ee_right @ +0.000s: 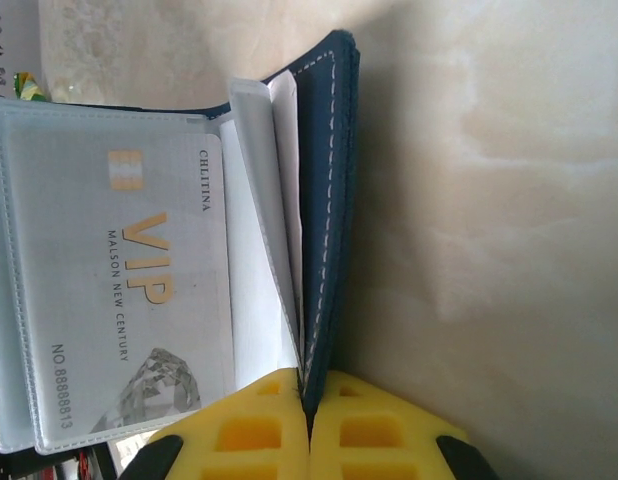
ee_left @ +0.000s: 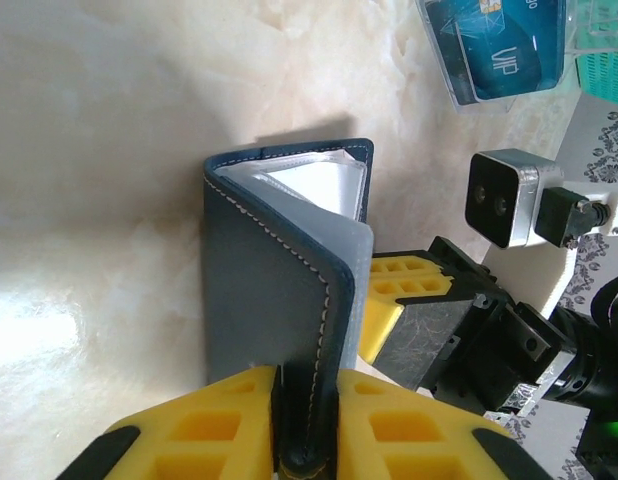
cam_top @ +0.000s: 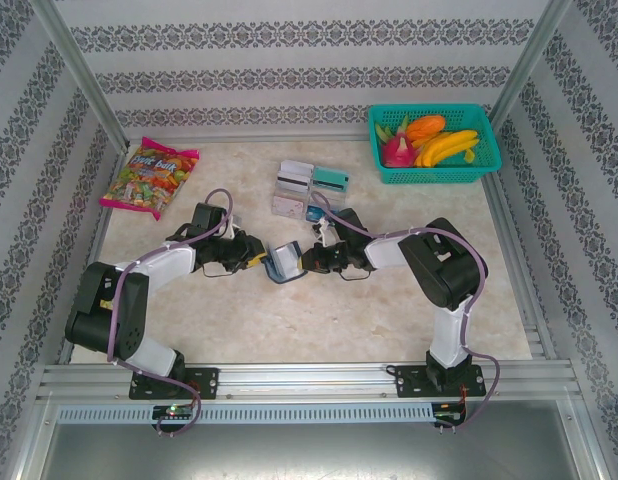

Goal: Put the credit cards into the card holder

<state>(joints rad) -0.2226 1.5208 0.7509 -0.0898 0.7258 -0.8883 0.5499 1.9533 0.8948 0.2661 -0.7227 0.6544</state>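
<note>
Navy leather card holder [cam_top: 284,262] is at mid-tabletop [cam_top: 189,310], between the two arms, spread open like a book. Cannot tell whether its lower edge rests on the surface or hangs just above it.

Left pincer [ee_left: 307,425]: yellow pads closing on the edge of one stitched cover, nothing else between them.
Right pincer [ee_right: 309,425]: clamped tight on the opposite cover, white inner leaves just beside one pad.

One pale grey VIP card [ee_right: 139,290] lies in a clear sleeve of the holder, seated as far as the right wrist view shows. Loose credit cards [cam_top: 307,185] lie flat in a small cluster farther back on the tabletop, well apart from the holder: one teal, one blue, the others pale.

Judgement: step in hand is spreading the holder to present its pockets. One card is loaded, several are left.

Next move, as I read it: one pincer must release its cover to fetch a card, so the holder has to stay open under a single grip or be laid flat first. Risk: the covers fold shut once one side is freed, and thin cards lying flat will be awkward to pinch
</note>
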